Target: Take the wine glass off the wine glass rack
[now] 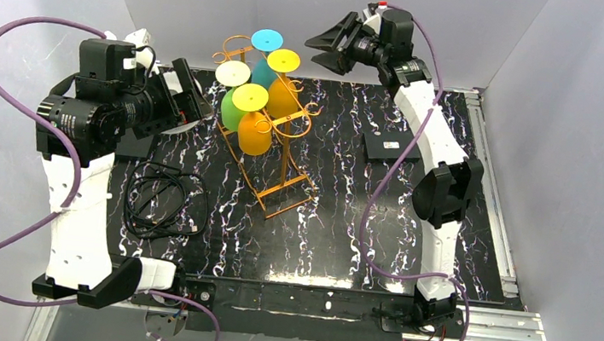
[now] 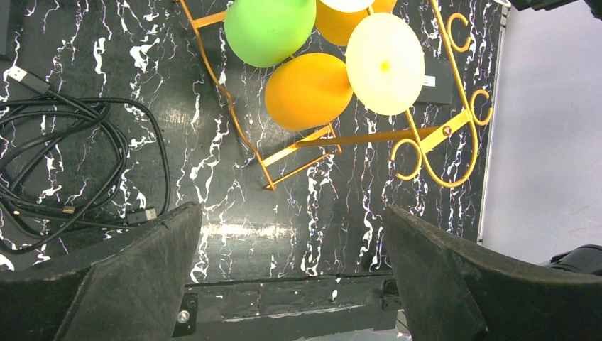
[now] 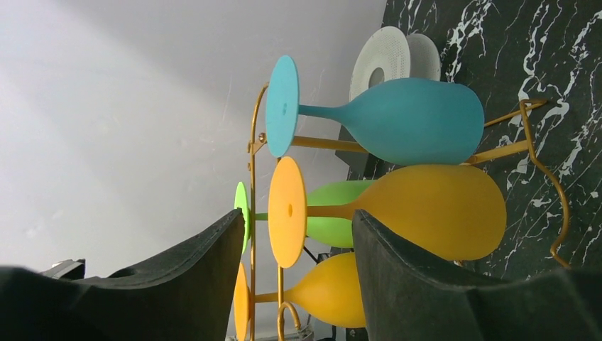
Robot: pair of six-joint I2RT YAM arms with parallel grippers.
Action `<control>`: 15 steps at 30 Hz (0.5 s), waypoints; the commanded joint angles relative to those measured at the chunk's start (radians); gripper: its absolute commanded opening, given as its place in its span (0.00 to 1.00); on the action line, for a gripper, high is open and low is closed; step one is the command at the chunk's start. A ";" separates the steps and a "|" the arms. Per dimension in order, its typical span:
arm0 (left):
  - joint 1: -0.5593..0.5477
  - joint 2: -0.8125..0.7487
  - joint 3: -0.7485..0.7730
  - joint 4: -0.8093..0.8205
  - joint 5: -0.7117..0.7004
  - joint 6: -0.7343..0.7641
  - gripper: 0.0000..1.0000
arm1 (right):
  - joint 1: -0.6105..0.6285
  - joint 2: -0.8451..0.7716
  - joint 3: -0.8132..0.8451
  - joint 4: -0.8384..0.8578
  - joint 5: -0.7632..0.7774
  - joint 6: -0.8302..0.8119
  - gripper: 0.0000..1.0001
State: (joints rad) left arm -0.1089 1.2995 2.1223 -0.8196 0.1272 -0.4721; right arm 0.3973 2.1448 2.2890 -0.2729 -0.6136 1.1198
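The orange-gold wire wine glass rack (image 1: 276, 157) stands on the black marbled table left of centre. Several coloured wine glasses hang upside down from it: a teal one (image 1: 264, 70), an orange one with a yellow foot (image 1: 250, 97), and a green one (image 1: 232, 111). My left gripper (image 1: 191, 94) is open and empty, just left of the rack and apart from it. My right gripper (image 1: 330, 47) is open and empty, raised behind and to the right of the rack. In the right wrist view its fingers (image 3: 419, 284) frame the orange glass's foot (image 3: 287, 211) without touching it.
A coiled black cable (image 1: 160, 199) lies on the table near the left arm, and it also shows in the left wrist view (image 2: 64, 163). A flat black box (image 1: 391, 151) lies right of the rack. A white spool (image 3: 387, 60) stands behind the glasses. Grey walls enclose the table.
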 commanded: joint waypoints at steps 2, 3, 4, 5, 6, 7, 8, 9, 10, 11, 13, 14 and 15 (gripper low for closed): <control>-0.011 -0.007 0.026 -0.027 0.002 0.004 1.00 | 0.014 0.007 0.055 0.052 -0.024 0.012 0.63; -0.013 -0.007 0.026 -0.028 0.003 0.004 1.00 | 0.014 0.008 0.054 0.052 -0.025 0.011 0.62; -0.014 -0.008 0.027 -0.028 0.001 0.004 1.00 | 0.015 0.007 0.051 0.053 -0.028 0.012 0.62; -0.015 -0.009 0.027 -0.027 0.000 0.004 1.00 | 0.015 0.010 0.051 0.052 -0.030 0.013 0.61; -0.016 -0.008 0.027 -0.028 -0.001 0.005 1.00 | 0.017 0.012 0.051 0.051 -0.032 0.014 0.60; -0.018 -0.008 0.028 -0.028 -0.001 0.005 1.00 | 0.019 0.011 0.052 0.048 -0.032 0.014 0.60; -0.020 -0.007 0.028 -0.028 -0.002 0.005 1.00 | 0.022 0.012 0.051 0.048 -0.032 0.014 0.60; -0.021 -0.007 0.028 -0.029 -0.004 0.006 1.00 | 0.025 0.013 0.051 0.047 -0.033 0.013 0.59; -0.023 -0.006 0.029 -0.029 -0.004 0.006 1.00 | 0.029 0.013 0.052 0.047 -0.035 0.013 0.59; -0.025 -0.006 0.031 -0.029 -0.004 0.007 1.00 | 0.034 0.014 0.052 0.047 -0.036 0.012 0.58; -0.027 -0.006 0.031 -0.029 -0.006 0.007 1.00 | 0.045 0.015 0.048 0.046 -0.038 0.012 0.57; -0.028 -0.005 0.031 -0.030 -0.007 0.006 1.00 | 0.048 0.016 0.047 0.046 -0.038 0.011 0.56; -0.029 -0.006 0.031 -0.031 -0.007 0.006 1.00 | 0.051 0.017 0.046 0.046 -0.038 0.011 0.55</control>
State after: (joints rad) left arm -0.1299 1.2995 2.1284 -0.8200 0.1261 -0.4721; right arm 0.4244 2.1590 2.2910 -0.2722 -0.6292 1.1286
